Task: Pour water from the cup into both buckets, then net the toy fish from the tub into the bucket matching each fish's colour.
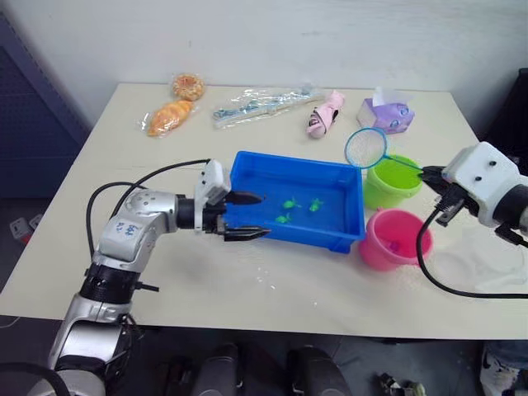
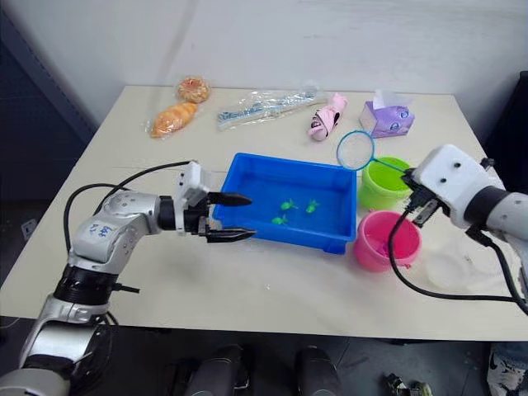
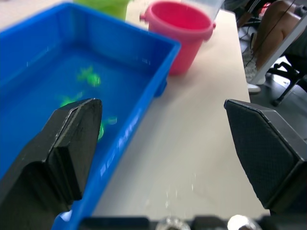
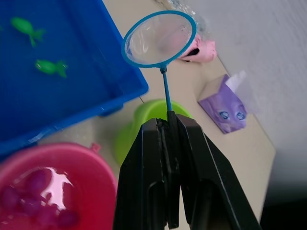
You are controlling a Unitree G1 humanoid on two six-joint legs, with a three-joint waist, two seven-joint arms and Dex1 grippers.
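- Tub first: the shallow rectangular bright blue plastic tub (image 1: 247, 177) sits mid-counter on my pale beige counter (image 1: 247, 280), holding water and three tiny green plastic toy fish (image 1: 289, 203) near its middle.
- My left end effector (image 1: 249, 216) is spread wide at the tub's left end; the upper finger reaches over the rim and the lower one lies outside the near wall, holding nothing.
- My right end effector (image 1: 428, 175) is clamped tight on the thin light blue stick handle of the net, off to the right of the two buckets.
- The round pink plastic bucket (image 1: 388, 241) stands just beside the tub's near right corner, with water and small purplish-pink fish (image 4: 36, 182) lying in its bottom.
- The round lime green plastic bucket (image 1: 388, 183) stands just behind the pink one, beside the tub's right end.
- The small round net (image 1: 365, 147), light blue hoop with whitish mesh, hangs in the air above the tub's far right corner and the green bucket's far left rim; its mesh looks empty.
- Along the counter's far edge lie a purple tissue box (image 1: 386, 114), a pink plush toy (image 1: 325, 114), a clear plastic packet (image 1: 262, 104) and two wrapped orange bread toys (image 1: 171, 117).
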